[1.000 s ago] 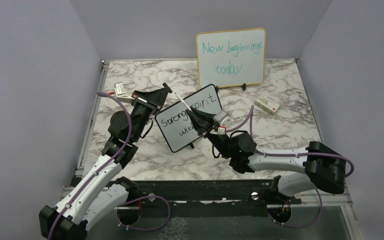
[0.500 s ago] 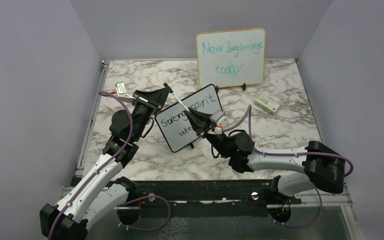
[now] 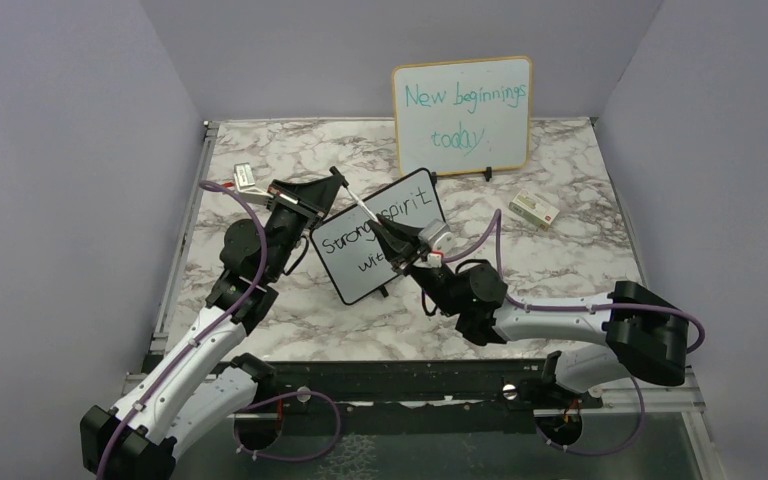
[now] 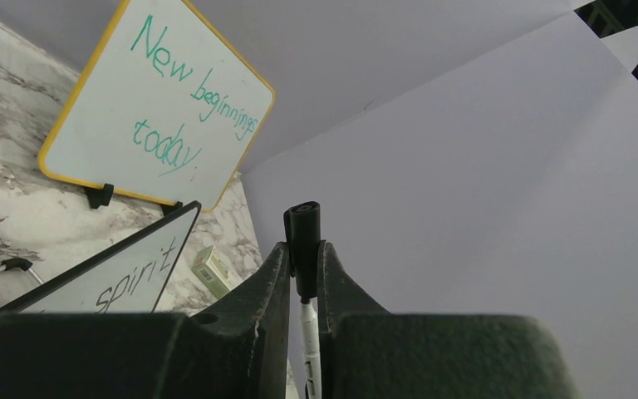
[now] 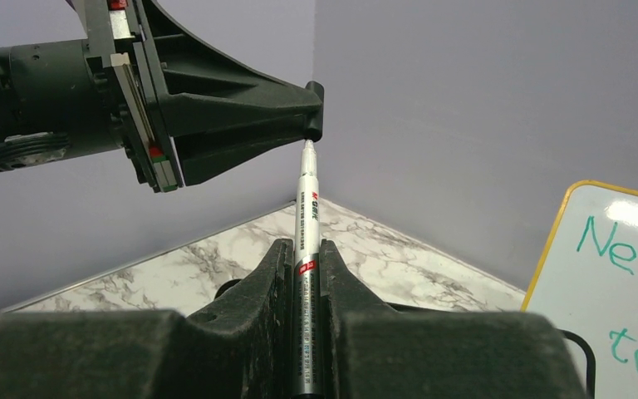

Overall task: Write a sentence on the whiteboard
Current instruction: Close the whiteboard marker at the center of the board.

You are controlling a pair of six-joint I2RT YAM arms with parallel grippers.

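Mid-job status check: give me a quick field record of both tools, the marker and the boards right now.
left tool: shut on cap
right tool: shut on marker
cap and marker: in line, marker's end at the cap; seated or not, cannot tell
whiteboard: tilted up, black writing "Strong spirit", second line partly hidden
back board: upright, teal "New beginnings today"
box: on the table right of the whiteboard, apart from it
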